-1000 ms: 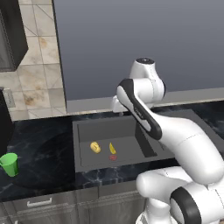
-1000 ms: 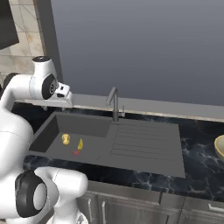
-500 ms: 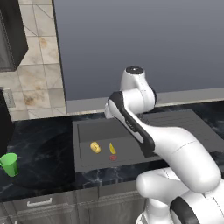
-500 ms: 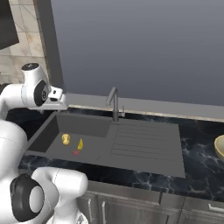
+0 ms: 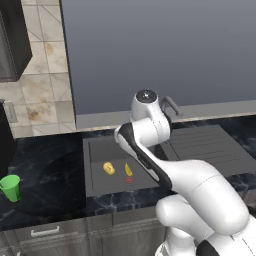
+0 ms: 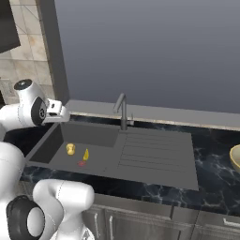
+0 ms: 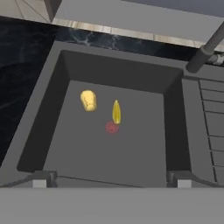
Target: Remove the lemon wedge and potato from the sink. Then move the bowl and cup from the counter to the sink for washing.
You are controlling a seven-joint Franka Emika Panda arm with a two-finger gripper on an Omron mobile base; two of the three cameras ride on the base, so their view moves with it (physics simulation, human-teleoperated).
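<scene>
**Tool spread wide above the basin, nothing lifted yet**

Your tool [image 7: 111, 177] hangs over the dark grey rectangular recessed sink [image 7: 52, 127] with its tips spread wide apart and nothing between them. On the basin floor, the small rounded yellow-tan potato [image 7: 88, 100] lies just beside the narrow bright-yellow lemon wedge [image 7: 116, 112]; they look apart, not touching, and the wedge's lower point sits right at the small red drain [image 7: 112, 127].

Judge the potato as firm and fairly light, but lumpy and rounded, so it may roll if you pinch it off-centre; close across its narrow middle. The wedge looks slim and light with pointed ends, likely slick; take it across its thick centre, never by the tips, and expect it to twist.

The small bright green tapered cup [image 5: 11, 188] stands on the dark marbled bench [image 5: 45, 185] well left of the sink. The wide tan-yellow bowl [image 6: 235, 158] sits at the far right of the bench, cut off by the frame; its thin rim is probably your best hold later.
</scene>
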